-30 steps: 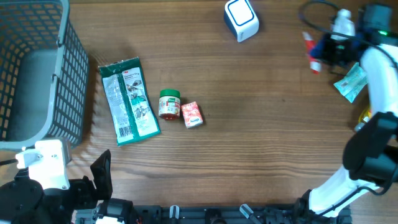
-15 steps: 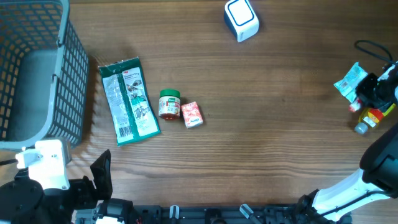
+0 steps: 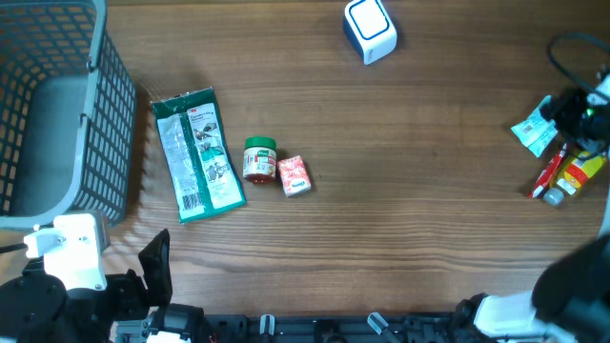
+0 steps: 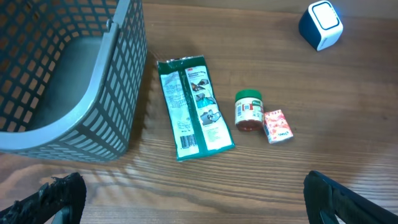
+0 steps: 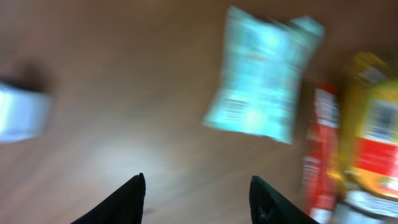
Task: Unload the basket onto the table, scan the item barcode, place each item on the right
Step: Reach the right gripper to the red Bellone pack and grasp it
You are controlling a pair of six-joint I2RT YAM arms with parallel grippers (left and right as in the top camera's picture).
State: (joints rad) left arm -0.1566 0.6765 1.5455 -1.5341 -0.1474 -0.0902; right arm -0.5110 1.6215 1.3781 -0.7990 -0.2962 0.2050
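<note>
Black right gripper (image 5: pixel 198 202) hovers open (empty) near teal packet (image 5: pixel 264 74).

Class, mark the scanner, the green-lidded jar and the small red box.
scanner (image 3: pixel 368 21), overhead view, its white top face.
green-lidded jar (image 4: pixel 249 113), left wrist view, its label.
small red box (image 3: pixel 294 176), overhead view, its top face.

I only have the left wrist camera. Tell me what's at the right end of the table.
Observer: A pale blue packet, a red tube and a yellow bottle lie together near the right edge of the table.
Operator: Report the right gripper.
Observer: The right gripper hangs over bare wood, fingers apart, nothing between them.
Operator: Say whether tube and bottle touch.
Observer: Side by side, very close; contact is too blurred to tell.
</note>
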